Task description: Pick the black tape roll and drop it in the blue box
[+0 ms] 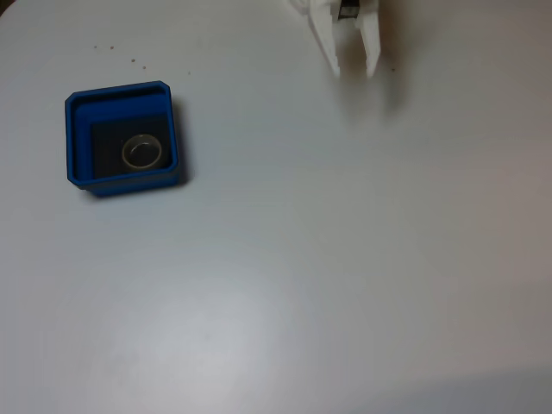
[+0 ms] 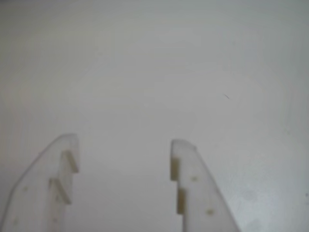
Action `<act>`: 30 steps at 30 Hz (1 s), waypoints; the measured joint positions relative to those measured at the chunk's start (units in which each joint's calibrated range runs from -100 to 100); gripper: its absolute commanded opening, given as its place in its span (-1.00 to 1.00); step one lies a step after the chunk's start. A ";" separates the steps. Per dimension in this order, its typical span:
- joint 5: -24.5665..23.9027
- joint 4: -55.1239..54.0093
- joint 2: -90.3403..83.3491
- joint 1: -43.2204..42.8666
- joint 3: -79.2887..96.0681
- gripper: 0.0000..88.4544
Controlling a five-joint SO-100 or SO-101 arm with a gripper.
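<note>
The black tape roll [image 1: 142, 152] lies flat on the dark floor of the blue box [image 1: 122, 91], toward the box's lower right corner in the fixed view, its pale inner core facing up and its black body hard to separate from the floor beneath it. It appears close to the right-hand wall, though contact with that wall cannot be confirmed. The box sits on the white table [image 1: 285, 285] at the left of that view, square to nothing in particular, with a few small dark specks on the table surface above it. The gripper [image 1: 354, 69] hangs at the top edge of the fixed view, well apart from the box and to its upper right, with its two white fingers spread and nothing between them. The wrist view confirms this: the gripper [image 2: 124, 141] stands released, jaws parted with a wide gap, and only bare table surface shows between and beyond the fingers. On this evidence the roll is judged to be resting where the task requires, inside the tray and free of the pincer, so the deposit step reads as done. The spread jaws and the distance from the box fit an arm standing clear of the work, not one preparing a grasp. No obstruction lies between pincer and box. Whether the pincer is above the table or touching it cannot be determined.
</note>
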 measured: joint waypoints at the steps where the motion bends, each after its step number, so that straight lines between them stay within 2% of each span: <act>1: 0.00 -0.33 0.00 0.00 0.00 -0.62; 5: 1.17 -2.71 0.00 0.00 0.00 -0.62; 14: 11.19 -4.35 0.00 0.00 0.00 -0.62; 30: 12.19 -4.35 0.00 0.00 0.00 -0.62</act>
